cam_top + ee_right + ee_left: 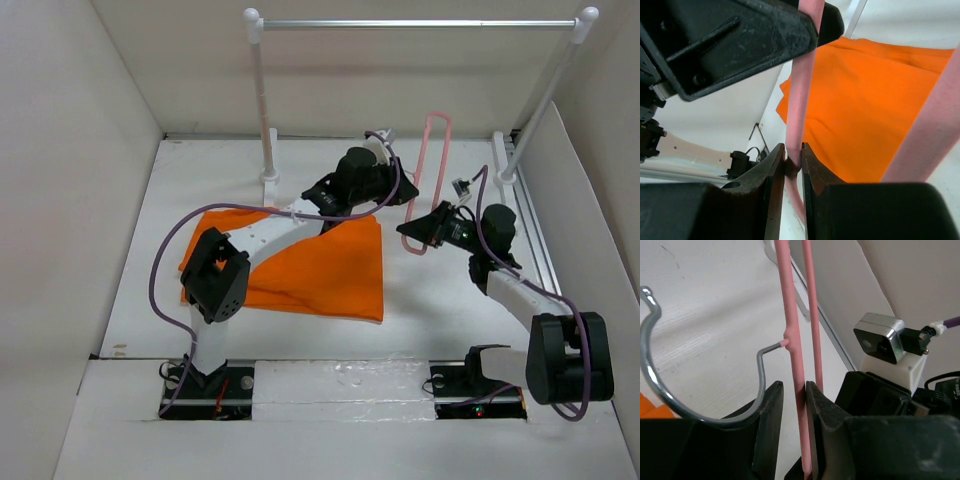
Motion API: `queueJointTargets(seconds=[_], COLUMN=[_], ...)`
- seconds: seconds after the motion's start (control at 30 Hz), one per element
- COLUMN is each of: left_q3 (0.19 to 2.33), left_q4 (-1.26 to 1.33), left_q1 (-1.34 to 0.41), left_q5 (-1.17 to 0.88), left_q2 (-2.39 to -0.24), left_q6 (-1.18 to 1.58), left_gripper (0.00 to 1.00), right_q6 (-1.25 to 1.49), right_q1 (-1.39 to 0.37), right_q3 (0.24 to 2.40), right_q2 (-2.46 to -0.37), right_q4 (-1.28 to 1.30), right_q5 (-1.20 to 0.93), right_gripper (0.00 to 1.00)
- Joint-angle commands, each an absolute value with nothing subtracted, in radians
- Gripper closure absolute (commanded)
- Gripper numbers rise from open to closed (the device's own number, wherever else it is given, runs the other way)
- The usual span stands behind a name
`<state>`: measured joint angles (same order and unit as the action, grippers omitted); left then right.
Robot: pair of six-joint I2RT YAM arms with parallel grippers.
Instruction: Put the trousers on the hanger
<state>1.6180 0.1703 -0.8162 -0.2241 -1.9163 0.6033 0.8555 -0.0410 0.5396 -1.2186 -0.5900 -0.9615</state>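
Bright orange trousers [320, 275] are laid flat on the white table [450, 310] at centre left of the overhead view, partly covered by the left arm. Their right edge ends just short of the pale-pink hanger [437, 160], which is held upright at upper centre right. In the right wrist view, the hanger's bar is pinched between the right gripper [792, 150]. The left gripper [794, 387] is seen straddling the same bar beside the wire hook [761, 375]; whether it is clamped cannot be told. Bare table is left on the right, bounded by the rail [420, 23] and side walls.
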Motion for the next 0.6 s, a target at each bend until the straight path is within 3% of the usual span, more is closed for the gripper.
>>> queueJointTargets(seconds=[0.0,0.13,0.3,0.37,0.4,0.5,0.57], left_q3=[1.594,1.549,1.438,1.389,1.335,1.213,1.152], left_q4=[0.293,0.308,0.365,0.406,0.413,0.454,0.503], left_q1=[-0.815,-0.815,-0.815,-0.834,-0.834,-0.861,-0.883], left_q5=[-0.248,-0.236,-0.242,-0.248,-0.241,-0.232,-0.222], left_q2=[-1.89,-1.864,-1.804,-1.784,-1.752,-1.697,-1.677], left_q6=[0.66,0.684,0.731,0.752,0.758,0.788,0.842], left_gripper=[0.8,0.98,1.0,1.0,1.0,1.0,1.0], right_q6=[0.908,0.931,0.855,0.816,0.72,0.411,0.303], right_q1=[-0.066,-0.066,-0.066,-0.057,-0.057,-0.025,0.0], right_q3=[0.508,0.483,0.474,0.48,0.492,0.587,0.629], right_q2=[-1.207,-1.204,-1.158,-1.126,-1.105,-1.014,-0.97], right_q4=[-0.75,-0.769,-0.623,-0.498,-0.412,0.052,0.291], right_q5=[-1.009,-1.017,-1.026,-1.032,-1.032,-0.98,-0.953], right_gripper=[0.8,0.81,0.77,0.63,0.47,0.28,0.25])
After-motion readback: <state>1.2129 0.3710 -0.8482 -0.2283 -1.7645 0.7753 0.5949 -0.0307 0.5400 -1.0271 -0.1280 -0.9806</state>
